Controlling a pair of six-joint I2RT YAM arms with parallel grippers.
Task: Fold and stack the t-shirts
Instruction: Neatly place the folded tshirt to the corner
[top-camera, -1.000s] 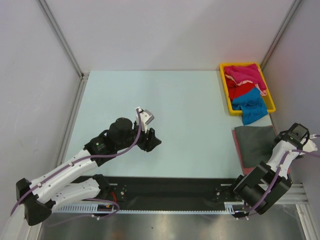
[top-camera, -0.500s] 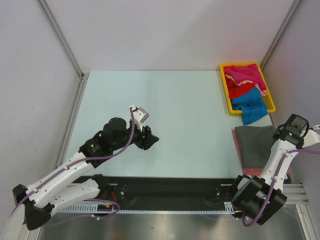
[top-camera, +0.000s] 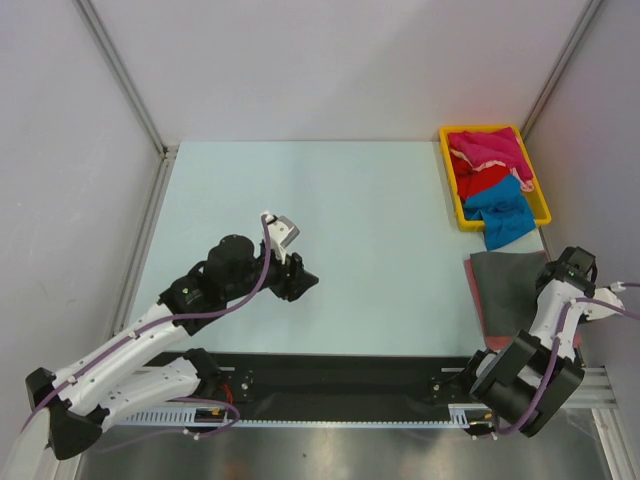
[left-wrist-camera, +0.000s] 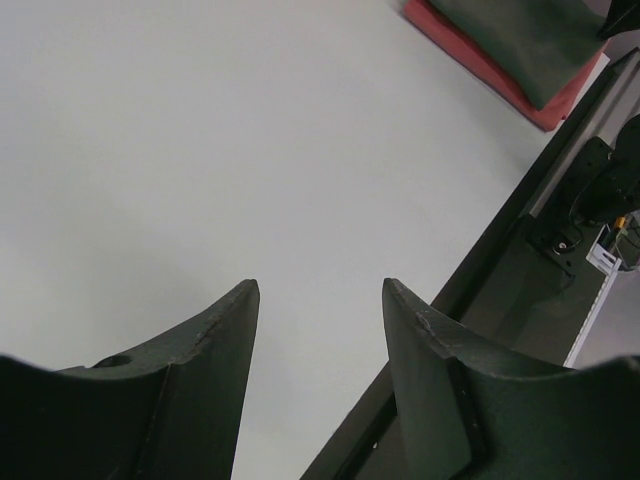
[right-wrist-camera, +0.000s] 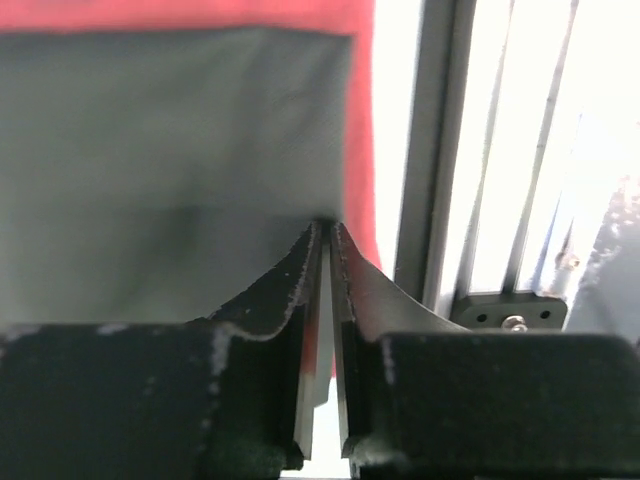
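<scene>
Two shirts make the stack at the table's (top-camera: 330, 200) near right corner: grey shirt (top-camera: 510, 285) on top, salmon shirt (top-camera: 481, 312) under it, showing as a border on the left and near sides. Both lie flat and squared.

Three shirts wait unfolded in the tray (top-camera: 449, 190) at the far right: magenta shirt (top-camera: 485, 148), red shirt (top-camera: 478, 181) and blue shirt (top-camera: 505, 215), the last spilling over the tray's near rim toward the stack.

Right gripper (right-wrist-camera: 328, 225): over the past second it has shifted in from the table's right edge and now sits at the grey shirt's right near corner. Its jaws have drawn together to a thin slit. Cloth shows between them. Whether the tips nip the hem, I cannot tell.

Left gripper (left-wrist-camera: 320, 290): jaws apart, nothing between them, hanging over bare table left of centre. The arm has drawn back slightly toward its base and has since held steady.

Assessment: the closing jaws at the stack's edge read as either a finishing touch on the grey shirt or the end of a release. The stack looks undisturbed either way. Task stands well short of done, with three shirts left. The next piece within reach is likely the blue shirt, being nearest the right arm.

Risk: if the hem is caught, lifting away would pull the top fold open.
</scene>
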